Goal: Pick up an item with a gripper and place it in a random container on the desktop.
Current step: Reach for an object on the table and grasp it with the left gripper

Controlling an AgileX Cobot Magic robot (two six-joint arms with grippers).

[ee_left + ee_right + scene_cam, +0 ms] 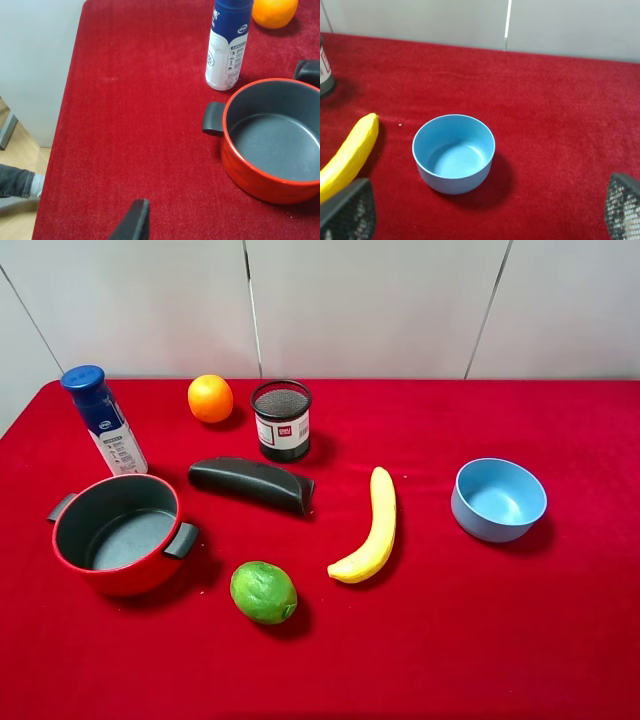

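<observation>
The orange point(210, 398) is set at the back of the bench point(450, 660), between the bottle point(103, 422) and the cup point(281, 420). It is not held yet. The right gripper point(485, 212) is part open, high up and away from the bowl point(455, 181). Only one finger of the left gripper point(135, 222) is shown, so its gap cannot be told. The orange is round and smooth, so it could be rolled away if squeezed off its middle. The cup could be knocked. The bowl is well apart, so the orange could be dropped on the way.

Looks like a lab test bench; flat table point(560, 640) draped in bright red velvety cloth; plain white panelled wall point(370, 300) running along its far edge.
</observation>
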